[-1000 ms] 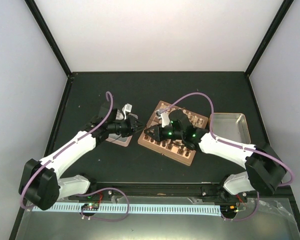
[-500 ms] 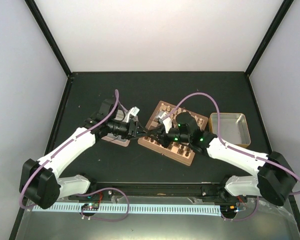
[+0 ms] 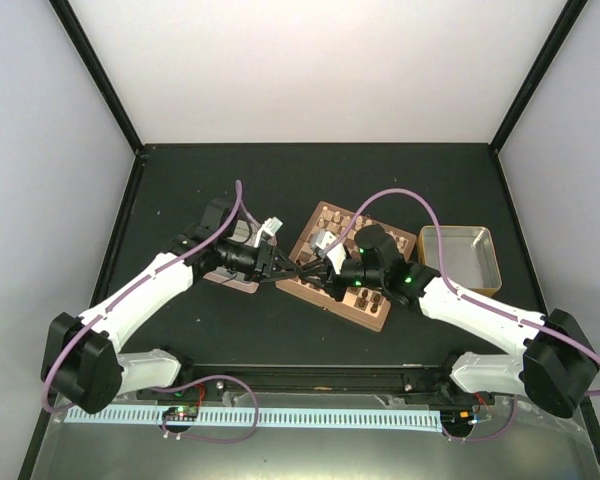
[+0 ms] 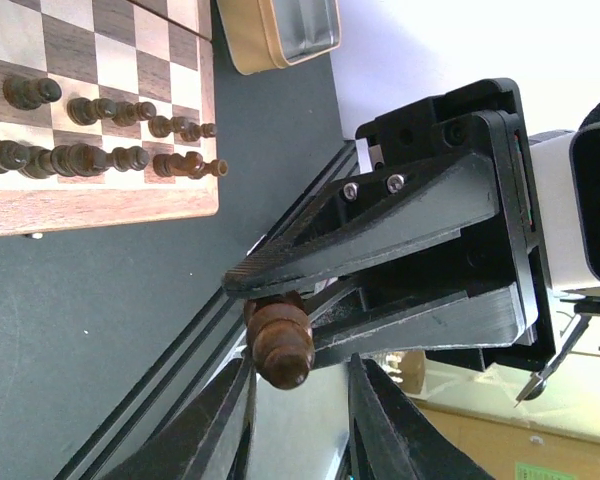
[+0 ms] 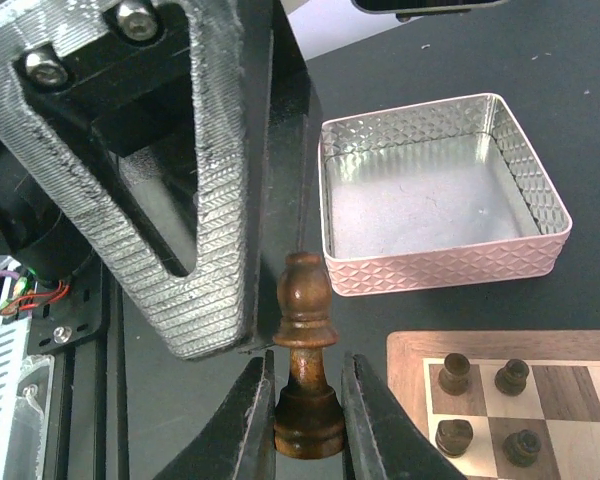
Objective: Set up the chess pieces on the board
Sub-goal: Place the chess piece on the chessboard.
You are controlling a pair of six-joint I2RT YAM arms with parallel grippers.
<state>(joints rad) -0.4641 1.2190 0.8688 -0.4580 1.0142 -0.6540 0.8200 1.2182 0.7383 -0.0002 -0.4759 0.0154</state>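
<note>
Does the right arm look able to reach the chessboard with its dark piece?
Probably yes: the right gripper, clamping the dark piece, hovers beside the chessboard; only the open left gripper stands close.

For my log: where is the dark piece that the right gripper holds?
Top view: the dark piece is raised by the near left corner of the board, where the left gripper meets the right gripper. Right wrist view: upright, base clamped in that gripper.

The left arm [image 3: 140, 300] and right arm [image 3: 480, 310] are white with black joints. A purple cable [image 3: 390, 192] loops over each. Green lights [image 3: 357, 283] glow on the right one. The black fingers [image 4: 400, 225] have ridges and silver screws [image 4: 395, 181].
</note>
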